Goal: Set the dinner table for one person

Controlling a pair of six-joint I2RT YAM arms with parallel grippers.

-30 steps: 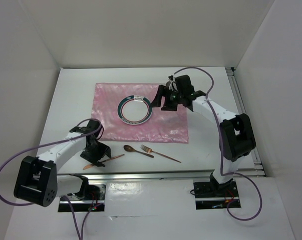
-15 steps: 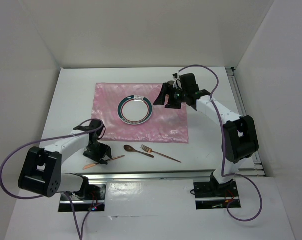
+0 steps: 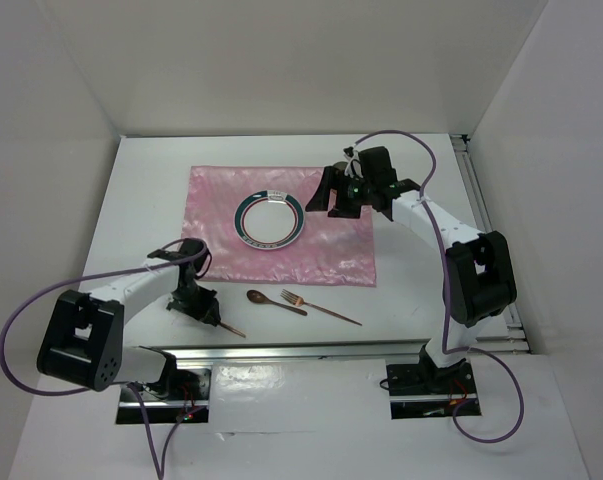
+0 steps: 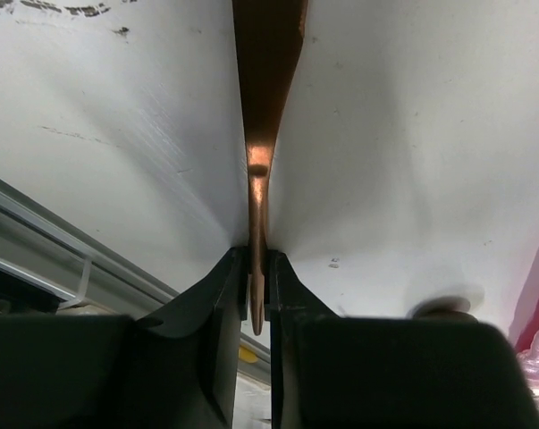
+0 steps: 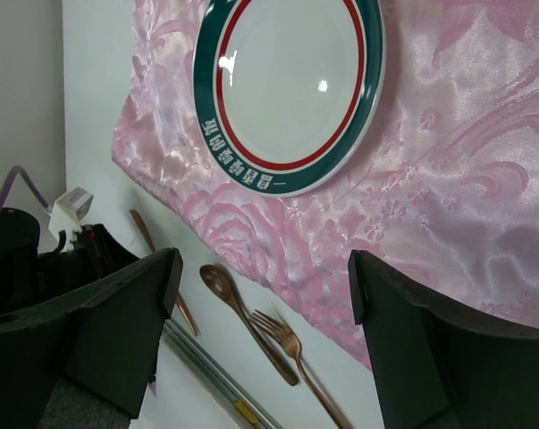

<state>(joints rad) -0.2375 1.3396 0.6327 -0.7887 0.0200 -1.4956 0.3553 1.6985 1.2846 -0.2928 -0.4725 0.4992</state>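
The dinner table [image 3: 151, 200] is a white top with a pink floral mat [image 3: 331, 250] on it. A green-and-red-rimmed white plate [image 3: 271, 220] sits on the mat. My left gripper [image 3: 195, 302] is low at the near left, shut on a copper knife [image 3: 231, 328] whose free end points toward the near rail. The left wrist view shows the knife [image 4: 267, 89] pinched between the jaws [image 4: 258, 268]. A copper spoon [image 3: 271, 301] and fork [image 3: 321, 308] lie just in front of the mat. My right gripper [image 3: 331, 195] hovers open and empty to the right of the plate.
A metal rail [image 3: 311, 348] runs along the near edge just in front of the knife, and another [image 3: 481, 220] along the right side. The right wrist view shows the plate [image 5: 291, 89], mat [image 5: 466, 197], spoon [image 5: 233, 304], fork [image 5: 296, 344] and knife [image 5: 148, 237].
The knife in my left gripper has swung round; its free end now points to the near right. My right gripper rose a little and shifted right, then held still.
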